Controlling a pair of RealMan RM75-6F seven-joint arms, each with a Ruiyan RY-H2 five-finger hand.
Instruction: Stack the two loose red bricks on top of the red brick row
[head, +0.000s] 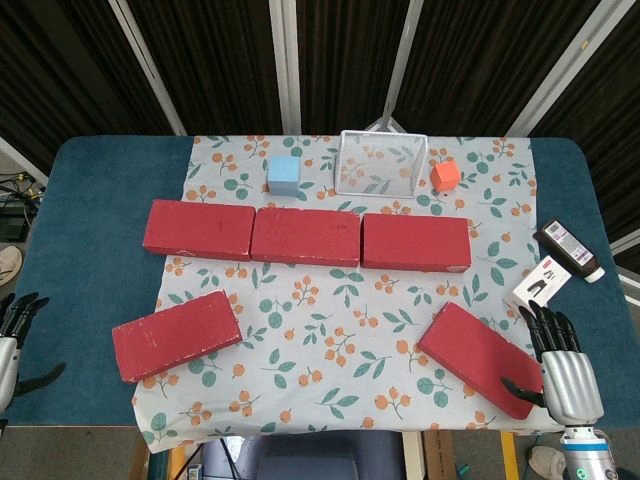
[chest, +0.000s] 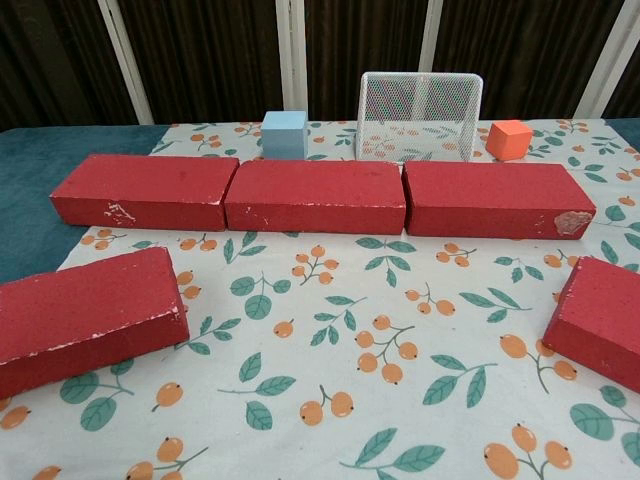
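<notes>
— Risk: right hand (head: 562, 362) open, fingers spread, thumb beside right loose brick (head: 480, 356); angled brick likely to twist on lifting, land skewed on brick row (head: 305, 236).

— Left hand (head: 17, 335)?

— Open too, off left loose brick (head: 176, 335). Far from bottle (head: 569, 250).

— Surface, room?

— Floral cloth (head: 340, 340) over blue table (head: 90, 200); dark curtains (head: 220, 50) behind.

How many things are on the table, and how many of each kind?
Red bricks: 5 (three in the row, loose left brick, loose right brick)
Small cubes: 2 (blue cube, orange cube)
White mesh basket: 1
Dark bottle: 1
Small white box: 1
Total: 10
</notes>
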